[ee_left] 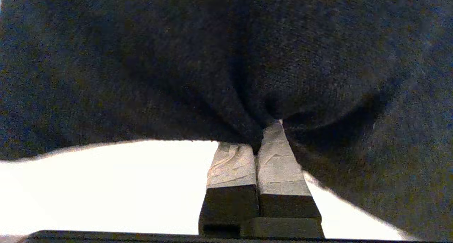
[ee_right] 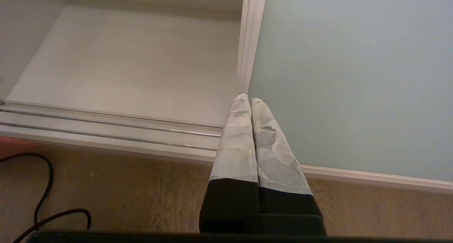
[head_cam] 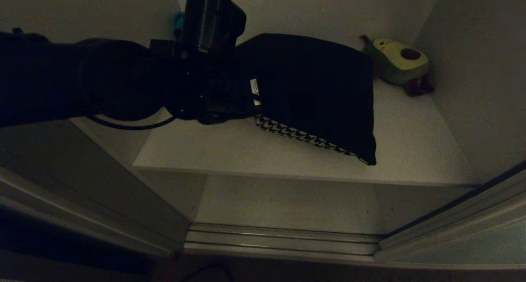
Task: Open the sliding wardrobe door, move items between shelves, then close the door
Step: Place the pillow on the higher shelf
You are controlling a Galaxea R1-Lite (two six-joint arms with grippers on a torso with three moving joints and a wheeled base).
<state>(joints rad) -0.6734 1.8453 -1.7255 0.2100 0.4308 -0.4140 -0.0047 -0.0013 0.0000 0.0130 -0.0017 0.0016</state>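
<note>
The sliding wardrobe door (ee_right: 354, 76) stood pushed aside to the right, so the white shelf (head_cam: 411, 150) inside was in view, and on its back right corner lay a green avocado toy (head_cam: 396, 60). Over this shelf the cushion (head_cam: 312, 88) was tilted with its black back up and its houndstooth edge low, near the board. The left gripper (ee_left: 263, 136) was closed on a fold of the black fabric, while the right gripper (ee_right: 246, 99) was closed and empty, low before the door track (ee_right: 106, 129).
</note>
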